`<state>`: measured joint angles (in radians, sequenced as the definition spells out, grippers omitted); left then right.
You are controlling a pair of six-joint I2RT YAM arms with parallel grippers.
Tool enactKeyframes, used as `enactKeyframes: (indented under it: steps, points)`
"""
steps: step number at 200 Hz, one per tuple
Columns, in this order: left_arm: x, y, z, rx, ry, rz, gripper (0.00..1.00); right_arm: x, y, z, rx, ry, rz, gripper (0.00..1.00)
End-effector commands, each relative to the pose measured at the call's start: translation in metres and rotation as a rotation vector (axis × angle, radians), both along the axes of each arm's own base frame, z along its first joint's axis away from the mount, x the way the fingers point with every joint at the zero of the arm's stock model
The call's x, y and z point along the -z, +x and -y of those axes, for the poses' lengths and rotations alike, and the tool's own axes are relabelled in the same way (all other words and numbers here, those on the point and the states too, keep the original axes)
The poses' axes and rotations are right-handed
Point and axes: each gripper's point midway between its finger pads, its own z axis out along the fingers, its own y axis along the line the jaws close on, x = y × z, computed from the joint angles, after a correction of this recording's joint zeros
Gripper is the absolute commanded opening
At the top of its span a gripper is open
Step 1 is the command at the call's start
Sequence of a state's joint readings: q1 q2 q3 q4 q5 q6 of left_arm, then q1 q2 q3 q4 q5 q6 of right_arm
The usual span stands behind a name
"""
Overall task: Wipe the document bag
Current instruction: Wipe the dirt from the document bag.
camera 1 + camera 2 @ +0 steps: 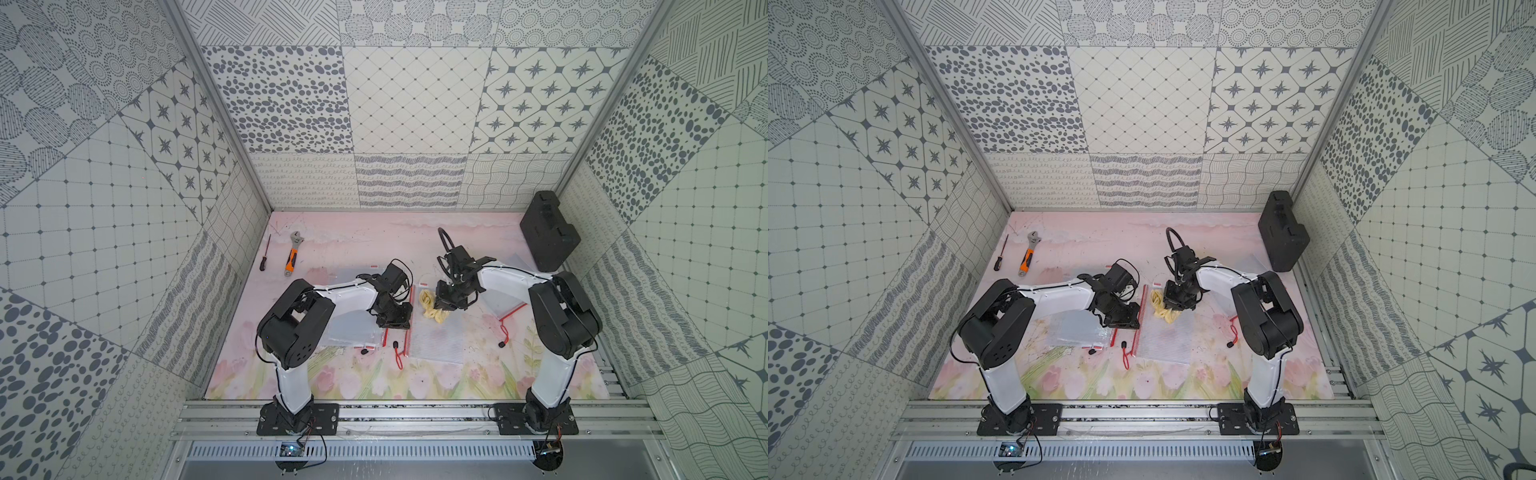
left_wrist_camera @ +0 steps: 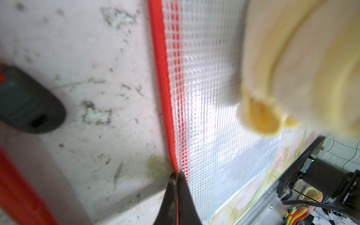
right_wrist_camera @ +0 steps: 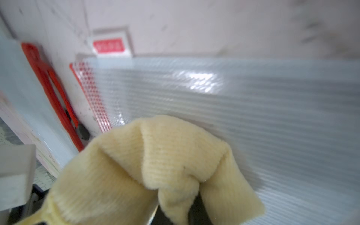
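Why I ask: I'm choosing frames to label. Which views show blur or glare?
Left wrist view: the yellow cloth is a close, blurred mass, with glare on the document bag. Right wrist view: cloth weave sharp, bag behind it soft with a bright glare patch. Both top views: even light, sharp.

Legible text: none in any view;
Corner tag (image 3: 110, 45): white tab with a red panel, at a corner of the document bag (image 3: 253, 116), beside its red edge; pale marks on the red, too blurred to read;
Wrench (image 1: 292, 259): well apart from the bag; any marking too small to tell
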<state>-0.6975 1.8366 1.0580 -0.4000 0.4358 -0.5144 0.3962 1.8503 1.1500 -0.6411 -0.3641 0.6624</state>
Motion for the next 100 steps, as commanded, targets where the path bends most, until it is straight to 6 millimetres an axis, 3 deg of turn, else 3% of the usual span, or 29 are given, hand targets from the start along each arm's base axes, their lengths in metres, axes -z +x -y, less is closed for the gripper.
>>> enactKeyframes:
  steps: [1,15,31,47,76,88,100]
  points:
    - [0.01,-0.007,-0.018,-0.001,0.081,-0.011,0.0,0.032,-0.013,0.073,0.093,-0.187,-0.087,0.0]
    - [0.011,-0.007,-0.019,-0.003,0.083,-0.013,0.0,0.024,-0.007,0.071,0.096,-0.181,-0.063,0.0]
    - [0.01,-0.005,-0.017,-0.008,0.081,-0.016,0.0,0.016,-0.004,0.05,0.068,-0.163,-0.042,0.0]
    - [0.01,-0.003,-0.014,-0.012,0.076,-0.017,0.0,0.01,-0.007,0.009,-0.006,-0.152,-0.023,0.0]
    - [0.009,0.001,-0.011,-0.017,0.073,-0.016,0.0,0.009,-0.033,-0.087,-0.187,-0.076,-0.026,0.0]
    - [0.008,0.002,-0.011,-0.02,0.072,-0.015,0.0,0.015,-0.043,-0.109,-0.213,-0.051,-0.043,0.0]
    - [0.01,0.001,-0.012,-0.02,0.076,-0.016,0.0,0.02,-0.05,-0.118,-0.206,-0.019,-0.059,0.0]
